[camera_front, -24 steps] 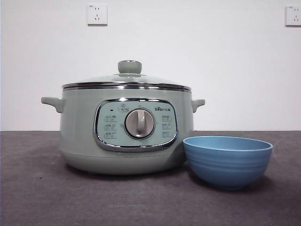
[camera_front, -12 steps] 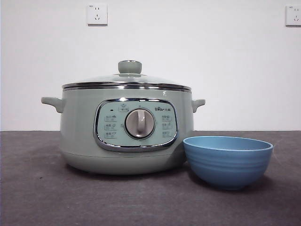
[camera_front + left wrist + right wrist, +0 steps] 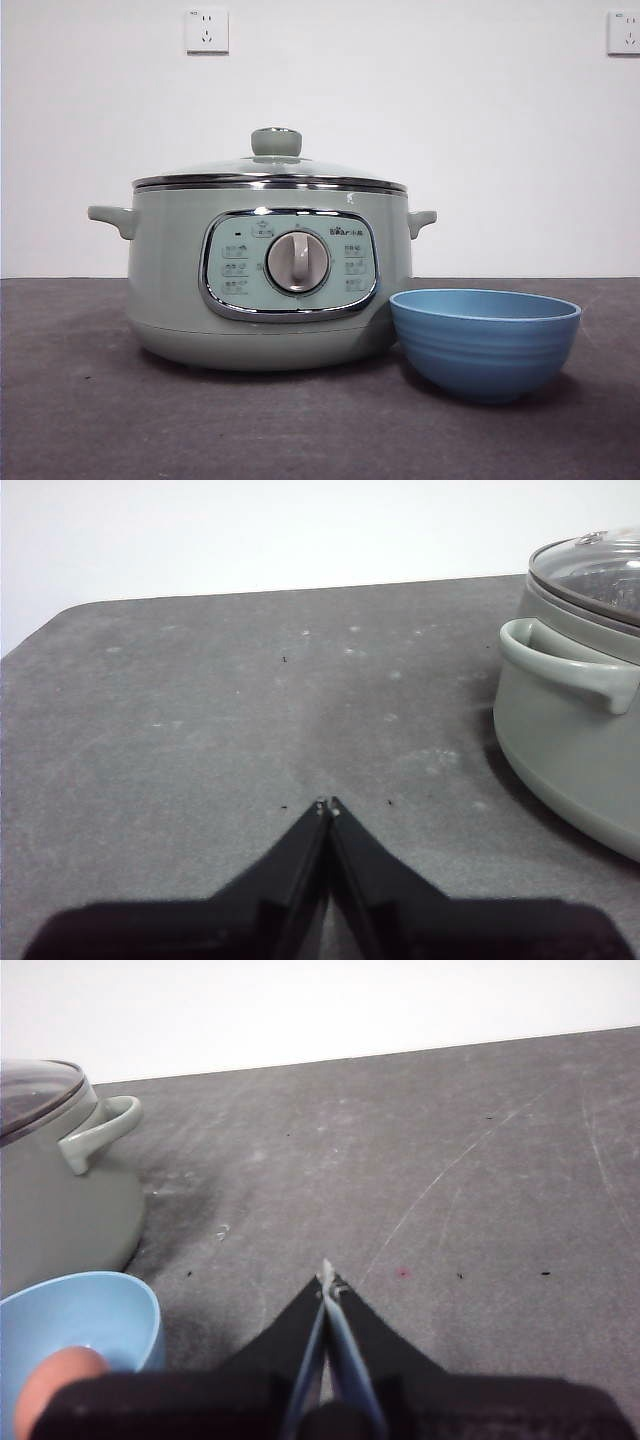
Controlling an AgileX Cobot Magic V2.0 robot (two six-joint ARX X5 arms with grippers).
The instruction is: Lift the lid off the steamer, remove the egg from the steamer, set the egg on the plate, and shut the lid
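Nothing is seen to have moved since the earlier frames: pot, bowl and table are matched exactly.

In the front view, the steamer (image 3: 265, 285) is shown well in from the near edge of the table (image 3: 90, 425). The lid (image 3: 270, 172) is seated level on its rim, the knob upright. The plate (image 3: 485, 345) is set closer to the near edge, just beside the steamer; whether the two touch cannot be told. No arm is seen here, and the bowl's contents are hidden below its rim.

In the left wrist view, the left gripper (image 3: 326, 806) is held low over bare table, jaws pressed together on nothing. It is kept well apart from the steamer's side handle.

In the right wrist view, the right gripper (image 3: 328, 1282) is likewise closed and empty. The egg (image 3: 55, 1380) is seen lying inside the plate, close by this gripper.

The task is judged all but complete, so most of the risk comes from withdrawal. A careless sweep of the right arm could clip the light bowl, and the egg could be rolled out or cracked. A knock from the left arm against the handle could jolt the steamer and unseat the glass lid.
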